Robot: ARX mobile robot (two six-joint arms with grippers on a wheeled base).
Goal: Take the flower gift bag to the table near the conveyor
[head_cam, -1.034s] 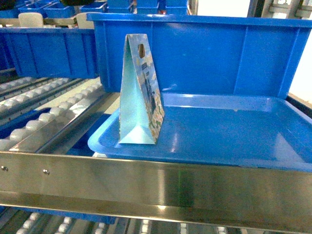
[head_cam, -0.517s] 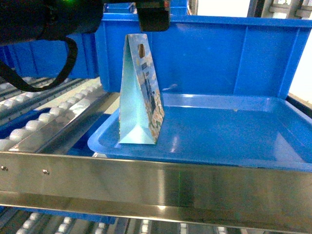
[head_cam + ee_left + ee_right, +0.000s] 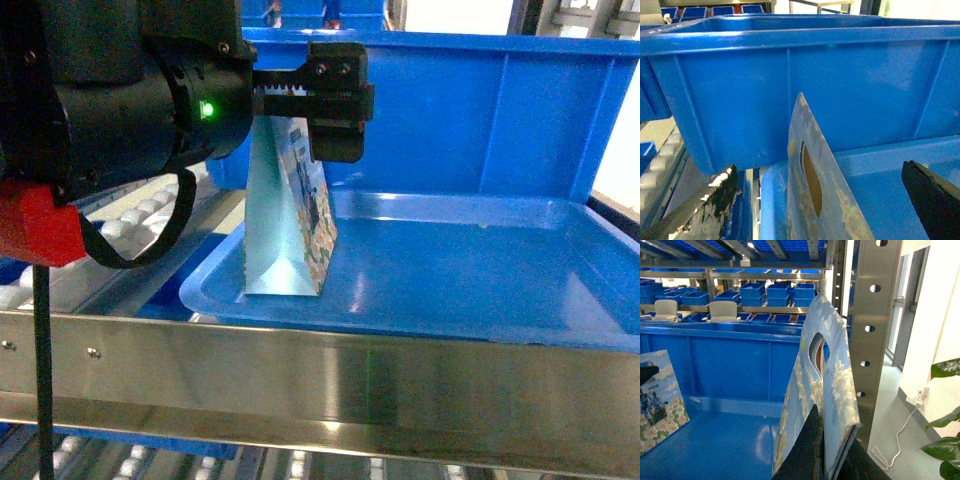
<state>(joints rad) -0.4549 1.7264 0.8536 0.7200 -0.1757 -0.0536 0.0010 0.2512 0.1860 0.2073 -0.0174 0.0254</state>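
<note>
where bag (image 3: 290, 215) meets tray (image 3: 470, 290) (upright)

We see the gift bag (image 3: 290, 225) upright at the left of a tray (image 3: 480, 290), a bin (image 3: 470, 110) behind it, roller tracks (image 3: 110, 235) to its left.

Glossy blue plastic is seen in the tray (image 3: 470, 290) and the bin (image 3: 790, 85) behind it. The flower gift bag (image 3: 290, 215) appears to be smooth printed paper with a slight sheen. The conveyor (image 3: 320, 385) rail is brushed, reflective steel, its rollers (image 3: 70, 255) white plastic. Worn, scuffed black pads (image 3: 705, 210) are shown on the left gripper (image 3: 820, 200).
</note>
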